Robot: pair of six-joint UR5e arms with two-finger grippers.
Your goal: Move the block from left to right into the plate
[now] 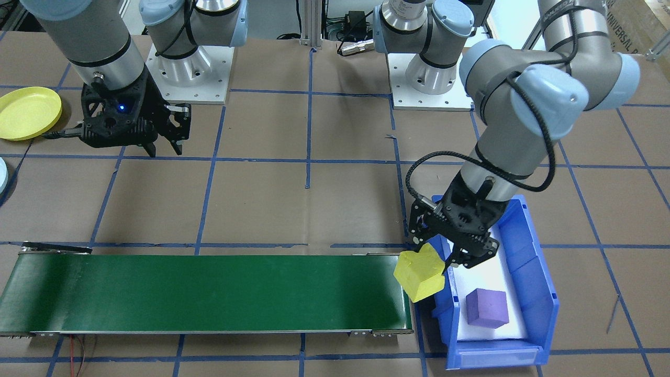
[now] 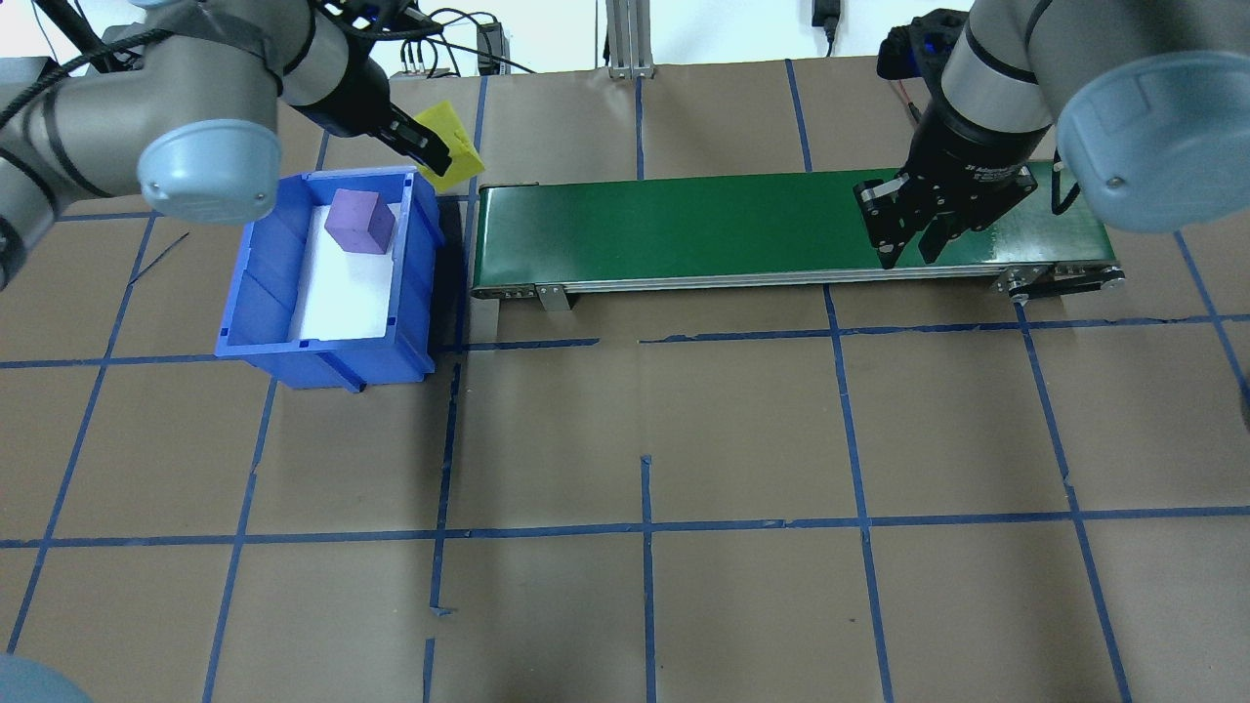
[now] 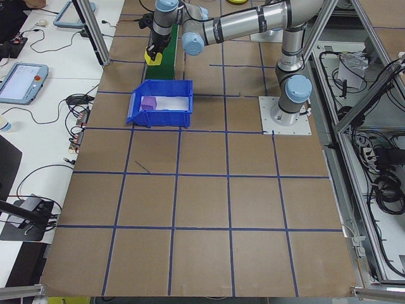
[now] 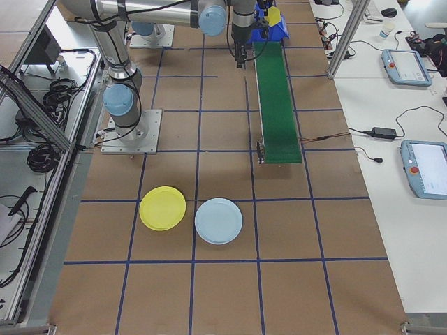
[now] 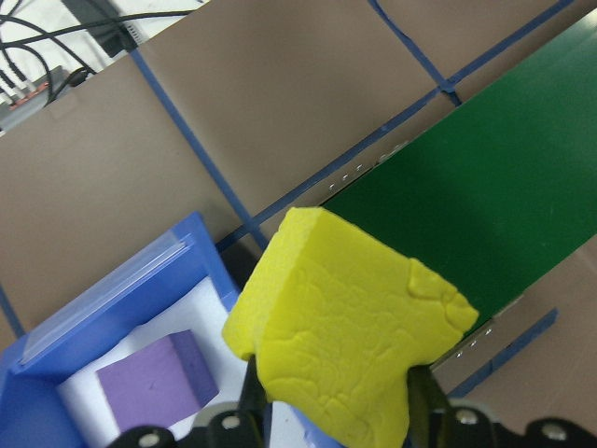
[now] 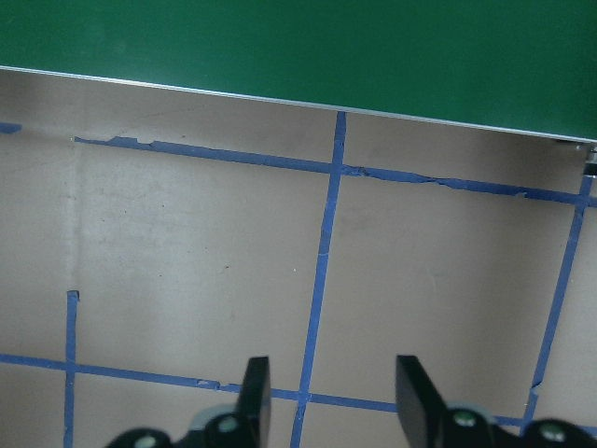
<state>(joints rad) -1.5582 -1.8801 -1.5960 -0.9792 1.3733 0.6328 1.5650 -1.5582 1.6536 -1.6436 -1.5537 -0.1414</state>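
My left gripper [image 1: 437, 264] is shut on a yellow foam block [image 1: 419, 272], held in the air between the blue bin [image 1: 544, 293] and the end of the green conveyor belt [image 1: 209, 293]. The left wrist view shows that yellow block [image 5: 345, 350] clamped between the fingers, above the belt's end. A purple block [image 1: 487, 308] lies in the bin. My right gripper [image 1: 167, 149] hangs open and empty over the table, near the belt's other end. A yellow plate [image 1: 27, 112] and the edge of a light blue plate [image 1: 2, 180] lie beyond it.
The conveyor belt [image 2: 781, 229] runs across the table between the two arms. Both plates [image 4: 163, 208] [image 4: 218, 220] sit side by side past the belt's right end. Blue tape lines grid the brown table. Both arm bases stand at the robot's edge.
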